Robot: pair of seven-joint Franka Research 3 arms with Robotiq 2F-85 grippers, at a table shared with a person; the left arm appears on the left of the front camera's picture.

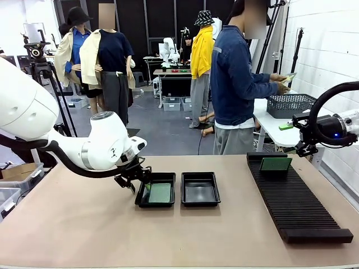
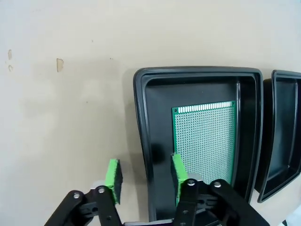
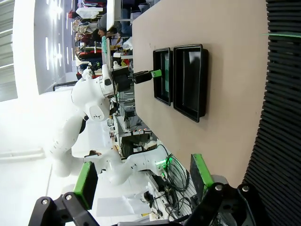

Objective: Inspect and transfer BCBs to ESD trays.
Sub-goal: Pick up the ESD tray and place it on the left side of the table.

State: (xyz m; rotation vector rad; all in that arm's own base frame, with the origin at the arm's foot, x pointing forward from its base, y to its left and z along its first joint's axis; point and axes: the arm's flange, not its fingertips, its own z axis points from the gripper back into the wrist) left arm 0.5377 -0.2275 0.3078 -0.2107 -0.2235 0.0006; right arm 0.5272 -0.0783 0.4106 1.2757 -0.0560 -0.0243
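A green BCB (image 1: 160, 193) (image 2: 204, 141) lies flat in the left ESD tray (image 1: 156, 175) (image 2: 197, 70). My left gripper (image 1: 140, 182) (image 2: 145, 181) hangs over that tray's left rim. One green pad is outside the wall and the other inside beside the board, with a gap still between them. The right ESD tray (image 1: 200, 174) (image 2: 282, 141) holds nothing. Another BCB (image 1: 276, 164) stands upright in the black slotted rack (image 1: 303, 207). My right gripper (image 1: 305, 147) (image 3: 143, 176) is open and empty beyond the rack's far end.
A person in a denim jacket (image 1: 233, 73) stands at the far side, turned right, holding a pale green board (image 1: 289, 77) over a white side table with a grey mesh basket (image 1: 290, 103). The near tabletop (image 1: 84, 235) is bare.
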